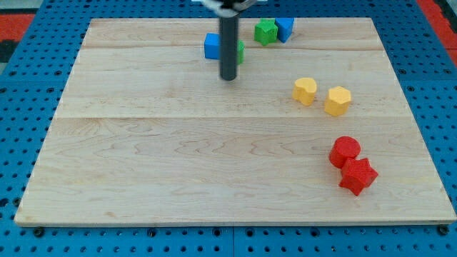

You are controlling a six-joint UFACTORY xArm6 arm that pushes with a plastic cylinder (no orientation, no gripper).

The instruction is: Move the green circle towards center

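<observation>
The green circle (240, 51) shows only as a green sliver, mostly hidden behind my dark rod near the view's top centre. My tip (228, 77) rests on the board just below and slightly left of it. A blue block (211, 46) sits to the left of the rod, beside the green circle. Whether the tip touches either block cannot be told.
A green star-like block (265, 31) and a blue block (285, 28) sit together at the view's top. A yellow heart (305, 91) and a yellow hexagon (338, 101) lie at the right. A red circle (345, 151) and a red star (358, 175) touch at the lower right.
</observation>
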